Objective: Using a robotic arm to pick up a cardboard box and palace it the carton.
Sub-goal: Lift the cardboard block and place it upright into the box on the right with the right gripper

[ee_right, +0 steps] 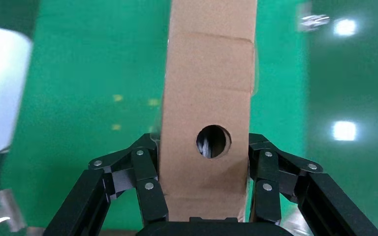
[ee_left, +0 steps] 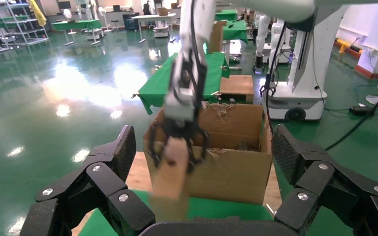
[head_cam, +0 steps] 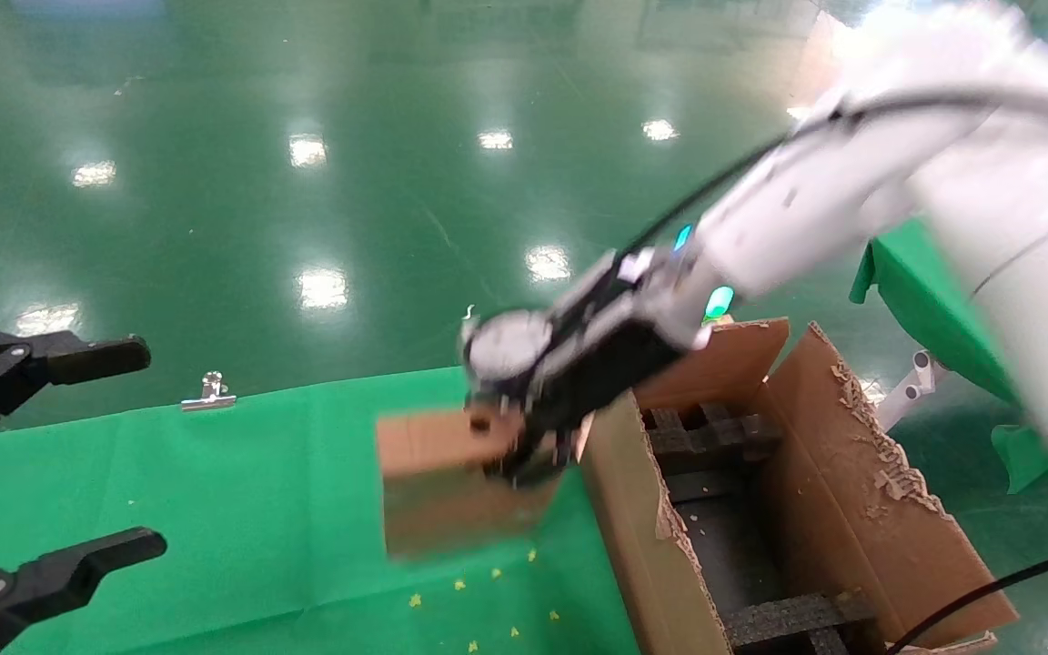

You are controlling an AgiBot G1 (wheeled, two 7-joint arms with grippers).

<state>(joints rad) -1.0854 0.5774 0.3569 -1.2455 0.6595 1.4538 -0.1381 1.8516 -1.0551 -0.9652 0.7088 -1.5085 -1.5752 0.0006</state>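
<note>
Cardboard box [head_cam: 438, 482] hangs in the air above the green-covered desk [head_cam: 242, 509], pinched at its upper end by the right gripper [head_cam: 524, 459]. In the right wrist view the black fingers [ee_right: 147, 184] press on both broad sides of the cardboard box [ee_right: 209, 118], just beside its round hole [ee_right: 213, 141], and the box stands on edge, running straight away from the palm. From the left wrist view the box [ee_left: 171, 174] hangs lengthwise below the right gripper [ee_left: 179, 147], in front of the carton's near wall.

Its right edge lies very close to the torn left wall of the carton [head_cam: 642, 509]; whether they touch cannot be told. The carton stands open at the desk's right side, ragged flaps spread outward, with black foam inserts [head_cam: 715, 437] lining the inside and a dark open channel between them. The white robotic arm [head_cam: 815, 191] reaches down from the upper right, crossing over the carton's far flap.

Left of the box the green cloth lies open, with only a few small yellow specks [head_cam: 488, 600] beneath and in front of it. A metal clip [head_cam: 208, 391] sits on the desk's far edge. The left gripper [head_cam: 33, 464] is parked at the far left, fingers spread wide, well apart from the box
</note>
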